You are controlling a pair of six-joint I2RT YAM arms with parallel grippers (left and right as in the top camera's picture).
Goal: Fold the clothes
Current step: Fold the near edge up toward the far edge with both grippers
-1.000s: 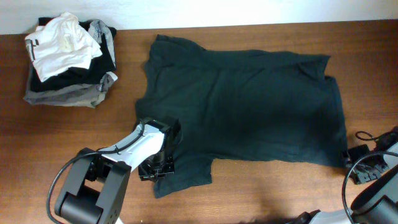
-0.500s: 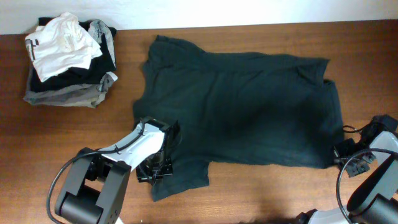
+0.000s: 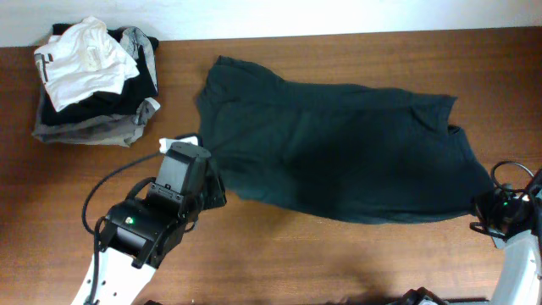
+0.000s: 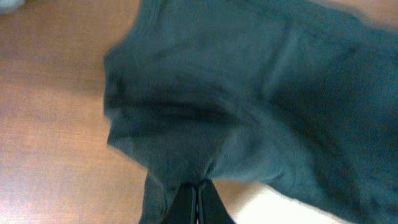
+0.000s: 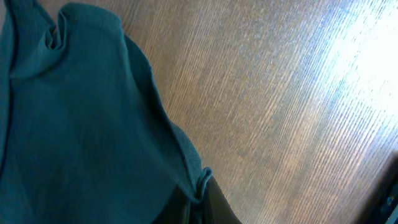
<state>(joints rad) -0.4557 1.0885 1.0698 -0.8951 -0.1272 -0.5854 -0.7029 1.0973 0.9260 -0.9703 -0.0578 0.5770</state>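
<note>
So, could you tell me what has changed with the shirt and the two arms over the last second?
The left gripper, jaws shut on the dark green shirt, has lifted its near-left sleeve corner and carried it toward the far side. The right gripper, also clamped, has drawn the near-right corner outward to the right. The pile of clothes stayed put.

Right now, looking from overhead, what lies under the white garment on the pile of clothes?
Under the white garment sit black clothes and a grey garment, stacked on the table. How many pieces the stack holds is covered and cannot be told.
</note>
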